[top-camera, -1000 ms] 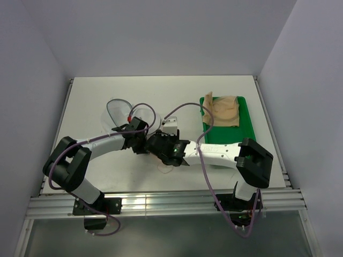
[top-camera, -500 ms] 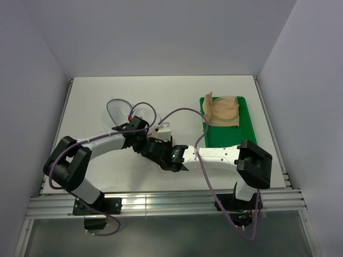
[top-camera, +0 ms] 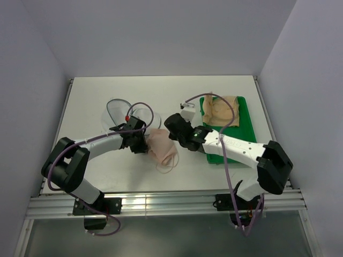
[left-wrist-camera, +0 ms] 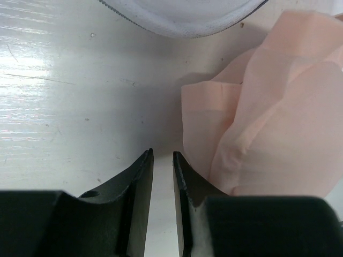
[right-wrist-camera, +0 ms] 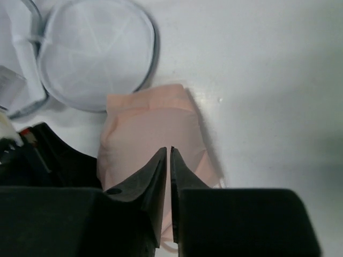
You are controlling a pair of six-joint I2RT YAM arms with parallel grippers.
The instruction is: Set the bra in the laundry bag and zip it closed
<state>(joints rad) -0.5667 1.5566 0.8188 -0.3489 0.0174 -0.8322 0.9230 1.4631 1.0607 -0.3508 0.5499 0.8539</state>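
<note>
The pale pink bra (top-camera: 159, 145) lies crumpled on the white table, its thin straps trailing toward the near edge. The laundry bag (top-camera: 119, 111) lies unzipped just behind and left of it, both mesh domes showing. My left gripper (top-camera: 142, 142) rests low at the bra's left edge. In the left wrist view its jaws (left-wrist-camera: 162, 154) stand slightly open over bare table, with the bra (left-wrist-camera: 268, 123) to their right and the bag rim (left-wrist-camera: 182, 13) ahead. My right gripper (top-camera: 170, 126) hovers above the bra (right-wrist-camera: 144, 128), jaws (right-wrist-camera: 169, 149) shut and empty, the bag (right-wrist-camera: 96, 53) beyond.
A green tray (top-camera: 236, 140) sits at the right with a tan-beige garment (top-camera: 221, 110) draped over its far end. White walls close in the table on the left, back and right.
My right arm has pulled up and back to the right, off the bra, and its jaws have closed. The bra now lies uncovered beside the left gripper, which stays put.
</note>
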